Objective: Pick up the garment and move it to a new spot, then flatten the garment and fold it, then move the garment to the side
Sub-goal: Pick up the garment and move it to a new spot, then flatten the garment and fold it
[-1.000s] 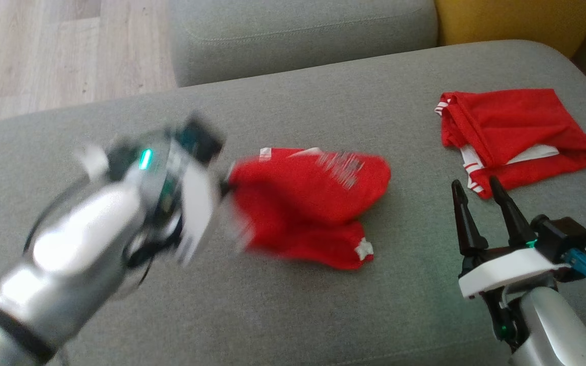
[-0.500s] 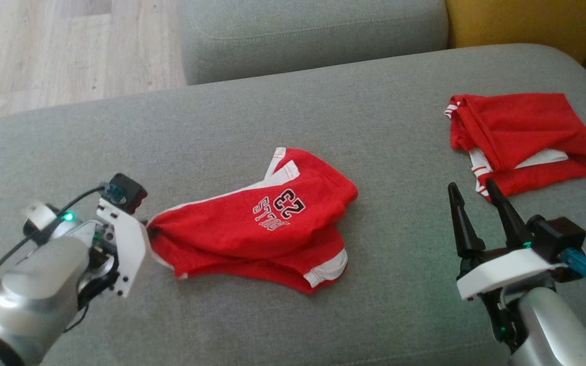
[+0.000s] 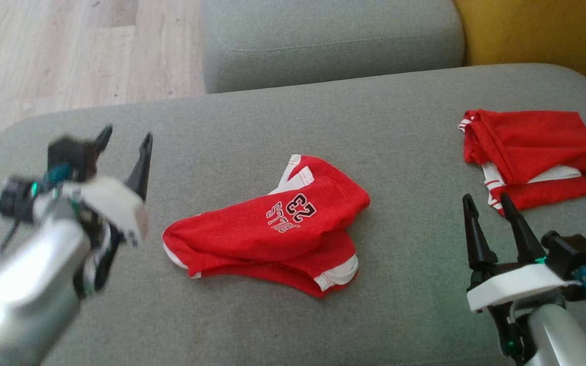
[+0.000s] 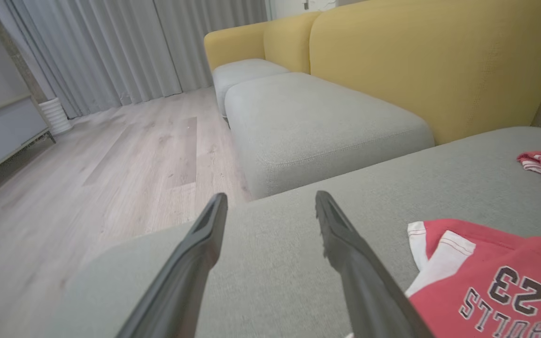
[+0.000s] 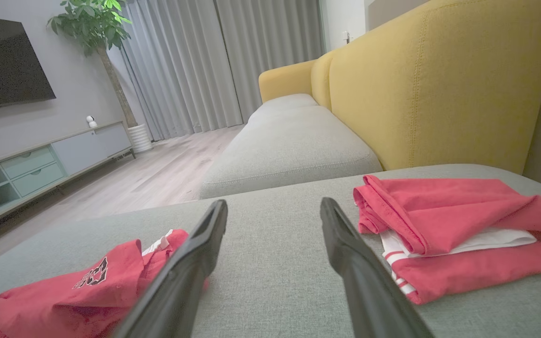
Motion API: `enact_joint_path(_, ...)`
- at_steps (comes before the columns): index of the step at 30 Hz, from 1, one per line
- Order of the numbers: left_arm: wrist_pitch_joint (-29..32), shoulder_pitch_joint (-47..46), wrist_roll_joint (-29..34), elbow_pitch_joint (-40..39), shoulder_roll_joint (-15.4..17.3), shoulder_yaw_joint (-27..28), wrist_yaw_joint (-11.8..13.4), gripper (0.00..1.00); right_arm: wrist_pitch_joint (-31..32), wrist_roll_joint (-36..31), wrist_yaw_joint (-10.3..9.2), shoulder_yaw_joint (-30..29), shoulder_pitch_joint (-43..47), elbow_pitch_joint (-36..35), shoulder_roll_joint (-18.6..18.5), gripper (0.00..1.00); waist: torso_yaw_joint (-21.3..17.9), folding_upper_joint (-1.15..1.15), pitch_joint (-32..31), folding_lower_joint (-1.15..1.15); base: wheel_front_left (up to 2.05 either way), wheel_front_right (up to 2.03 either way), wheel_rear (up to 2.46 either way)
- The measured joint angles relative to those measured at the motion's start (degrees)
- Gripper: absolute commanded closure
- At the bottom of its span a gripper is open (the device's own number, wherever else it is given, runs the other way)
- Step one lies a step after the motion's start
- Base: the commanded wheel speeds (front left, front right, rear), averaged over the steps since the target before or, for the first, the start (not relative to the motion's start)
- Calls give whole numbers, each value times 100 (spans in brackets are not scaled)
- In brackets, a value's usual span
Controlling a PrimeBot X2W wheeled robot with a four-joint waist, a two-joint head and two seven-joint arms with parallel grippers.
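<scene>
Bearing "23" print, red garment (image 3: 244, 238)

Grey sofa (image 3: 272, 117) with yellow back (image 3: 527, 30) stands on wood floor (image 3: 69, 51)

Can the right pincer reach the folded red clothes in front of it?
Probably yes: the right pincer is open, and only bare grey cushion lies between it and the folded red garment.

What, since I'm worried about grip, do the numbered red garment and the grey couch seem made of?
The numbered garment looks like thin, matte knit fabric, possibly synthetic: it lies in soft folds, with white trim. The couch looks upholstered in matte grey woven cloth: a fine weave shows.
</scene>
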Motion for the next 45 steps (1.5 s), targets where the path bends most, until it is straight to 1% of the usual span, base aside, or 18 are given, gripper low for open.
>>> enact_joint_path(3, -66, 872, -27, -877, 178, 485, 695, 0, -7, 1, 0, -93, 73, -93, 88, 0, 29, 0, 2, 0, 0, 0, 0)
enact_joint_path(5, -67, 1554, 214, -1533, 235, 981, 1111, 0, -9, 1, 0, -119, 92, -142, 123, 0, 39, 0, 21, 0, 0, 0, 0)
enact_joint_path(7, -68, 2201, 511, -2127, 198, 1538, 1456, 0, -11, 0, 0, -119, 110, -202, 124, 0, 59, 0, 39, 0, 0, 0, 0)
enact_joint_path(9, -68, 2820, 799, -2509, 52, 2051, 1662, 0, -18, 0, 0, -119, 164, -234, 130, 0, 72, 0, 55, 0, 0, 0, 0)
enact_joint_path(11, -68, 3400, 1027, -2735, -216, 2408, 1685, 0, -16, 1, 0, -119, 222, -235, 132, 0, 99, 0, 72, 0, 0, 0, 0)
enact_joint_path(13, -68, 3839, 1259, -2793, -504, 2586, 1618, 0, -15, 35, 0, -119, 263, -237, 127, 0, 143, 0, 87, 0, 0, 0, 0)
enact_joint_path(16, -68, 4073, 1545, -2764, -769, 2777, 1345, 0, 4, 42, 0, -111, 285, -242, 110, 0, 216, 0, 103, 0, 0, 0, 0)
enact_joint_path(21, -68, 4050, 1866, -2670, -998, 3154, 962, 0, 69, 42, 0, -111, 279, -259, 75, 0, 287, 0, 77, 0, 0, 0, 0)
enact_joint_path(23, -68, 4052, 1919, -2648, -1046, 3194, 909, 0, 107, 42, 0, -113, 279, -260, 68, 0, 296, 0, 70, 0, 0, 0, 0)
enact_joint_path(27, -68, 4070, 2098, -2519, -1258, 3394, 709, 0, 138, 42, 0, -111, 279, -261, 66, 0, 338, 0, 51, 0, 0, 0, 0)
enact_joint_path(31, -68, 4079, 2259, -2427, -1499, 3507, 477, 0, 385, 168, 0, -2, 173, -267, 31, 0, 426, 0, 67, 0, 0, 0, 0)
enact_joint_path(33, -68, 4078, 2340, -2349, -1638, 3512, 342, 0, 842, 400, 0, 202, -125, -182, -35, 0, 499, 0, 94, 0, 0, 0, 0)
enact_joint_path(36, -68, 4067, 2444, -2245, -1830, 3527, 151, 0, 1602, 342, 0, 609, -941, 134, -234, 0, 666, 0, 156, 0, 0, 0, 0)
enact_joint_path(38, -68, 4051, 2502, -2136, -1956, 3544, 33, 0, 2119, 660, 0, 770, -1545, 422, -240, 0, 811, 0, 215, 0, 0, 0, 0)
enact_joint_path(40, -68, 4032, 2552, -2026, -2089, 3585, -96, 0, 2753, 929, 0, 1074, -2107, 806, -264, 0, 979, 0, 281, 0, 0, 0, 0)
enact_joint_path(43, -68, 3956, 2676, -1866, -2248, 3664, -241, 0, 3508, 1402, 0, 1343, -2662, 1416, -299, 0, 1258, 0, 378, 0, 0, 0, 0)
enact_joint_path(44, -68, 3874, 2742, -1788, -2316, 3701, -322, 0, 3952, 1589, 0, 1462, -2919, 1836, -346, 0, 1451, 0, 440, 0, 0, 0, 0)
enact_joint_path(45, -68, 3838, 2773, -1761, -2359, 3717, -379, 0, 4145, 1639, 0, 1490, -3035, 2057, -388, 0, 1548, 0, 473, 0, 0, 0, 0)
